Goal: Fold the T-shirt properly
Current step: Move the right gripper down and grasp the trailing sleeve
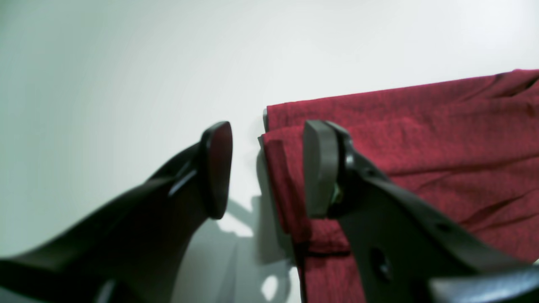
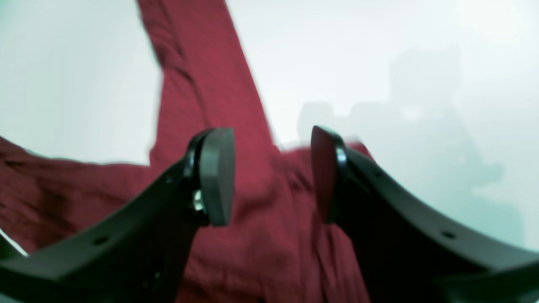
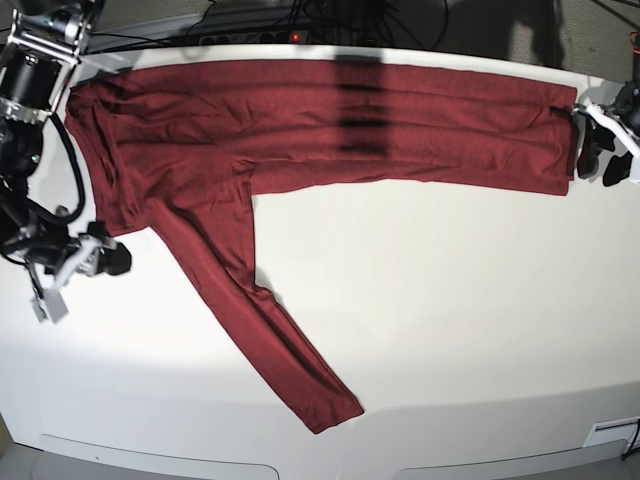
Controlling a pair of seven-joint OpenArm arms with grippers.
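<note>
The dark red T-shirt (image 3: 330, 120) lies flat along the far side of the white table (image 3: 450, 300), and one long sleeve (image 3: 270, 330) runs diagonally toward the front. My left gripper (image 3: 606, 155) is open at the shirt's right end. In the left wrist view, the left gripper (image 1: 268, 168) straddles the layered cloth edge (image 1: 278, 181), with one finger over the cloth and one over the table. My right gripper (image 3: 108, 258) is open at the shirt's left end. In the right wrist view, the right gripper (image 2: 271, 174) hangs over cloth (image 2: 261, 235) where the sleeve (image 2: 202, 71) starts.
Cables (image 3: 300, 15) run behind the table's far edge. A dark shadow band (image 3: 360, 100) crosses the shirt's middle. The table's front edge (image 3: 330, 450) is at the bottom of the base view.
</note>
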